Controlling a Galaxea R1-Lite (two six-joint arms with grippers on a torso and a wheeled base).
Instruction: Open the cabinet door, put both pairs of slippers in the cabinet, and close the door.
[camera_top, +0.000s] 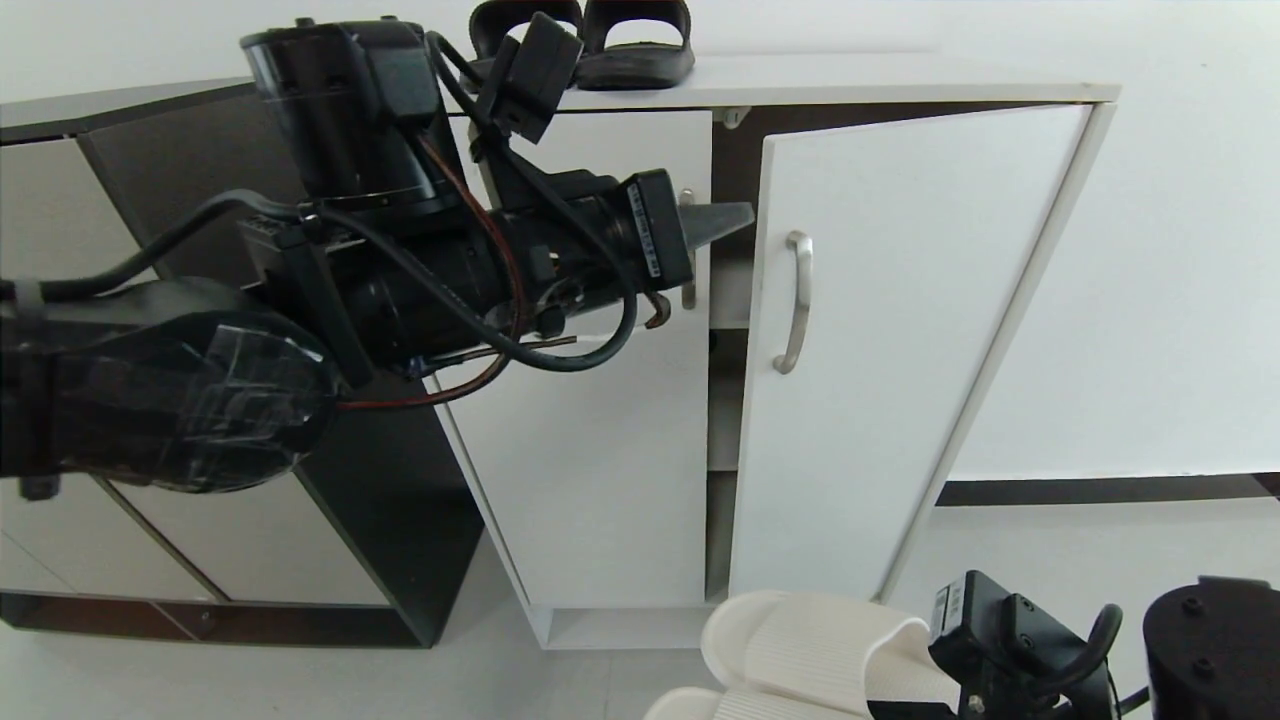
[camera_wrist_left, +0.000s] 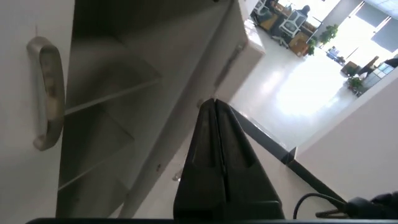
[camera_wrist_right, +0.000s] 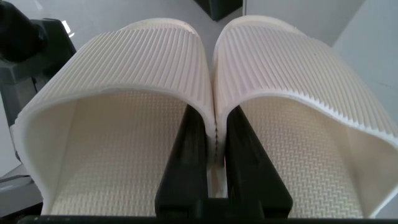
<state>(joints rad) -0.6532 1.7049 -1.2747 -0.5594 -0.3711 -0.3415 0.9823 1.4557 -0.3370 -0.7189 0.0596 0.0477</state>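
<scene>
While the cabinet (camera_top: 850, 85) has its right door (camera_top: 880, 350) swung partly open and its left door (camera_top: 600, 480) shut, the left gripper (camera_top: 735, 218), fingers pressed together on nothing, hangs at the gap between them. Inner shelves (camera_wrist_left: 112, 93) show through that gap. Black slippers (camera_top: 610, 40) sit on the cabinet's top, above the left door. White slippers (camera_top: 800, 650), low before the cabinet, are clamped side by side in the right gripper (camera_wrist_right: 216, 124).

narrow opening (camera_top: 730, 400) beside ajar door (camera_top: 880, 340)
</scene>
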